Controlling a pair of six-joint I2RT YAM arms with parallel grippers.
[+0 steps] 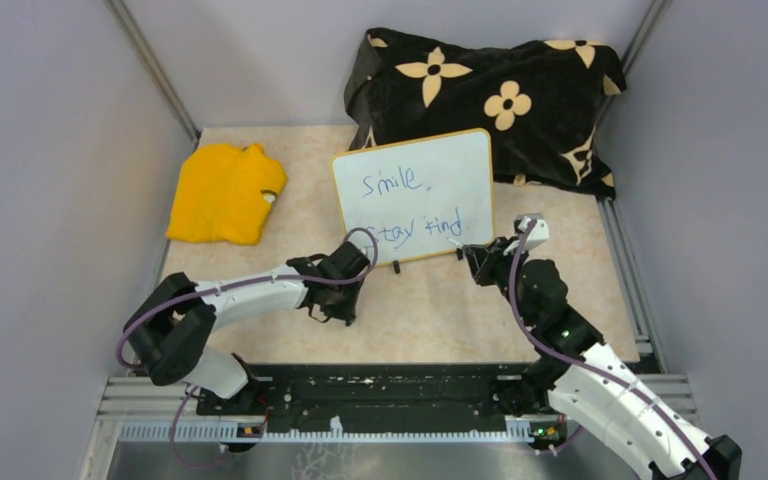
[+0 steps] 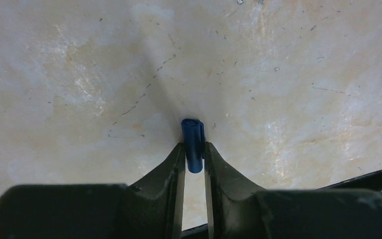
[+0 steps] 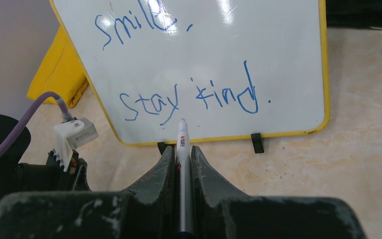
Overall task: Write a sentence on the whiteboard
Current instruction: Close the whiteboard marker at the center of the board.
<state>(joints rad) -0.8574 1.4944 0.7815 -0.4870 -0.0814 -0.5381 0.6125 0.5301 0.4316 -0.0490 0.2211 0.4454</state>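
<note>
The whiteboard [image 1: 460, 165] stands tilted at mid table, its yellow rim and black feet facing me. The sentence [image 1: 410, 205] is on it in blue: "Smile," above "Stay kind". In the right wrist view the whiteboard [image 3: 288, 59] fills the top, with the sentence [image 3: 189, 97] easy to read. My right gripper [image 3: 182, 149] is shut on a white marker [image 3: 182, 137], whose tip, seen from above, sits just below "kind". From above, the right gripper [image 1: 478, 258] is at the board's lower right corner. My left gripper [image 2: 194, 147] is shut on a blue marker cap [image 2: 193, 134] and points down at the table [image 2: 303, 99].
A folded yellow cloth [image 1: 225, 192] lies at the left. A black flowered cloth [image 1: 490, 100] is heaped behind the board. Grey walls close in both sides. The left arm's wrist [image 3: 74, 137] shows at the left of the right wrist view.
</note>
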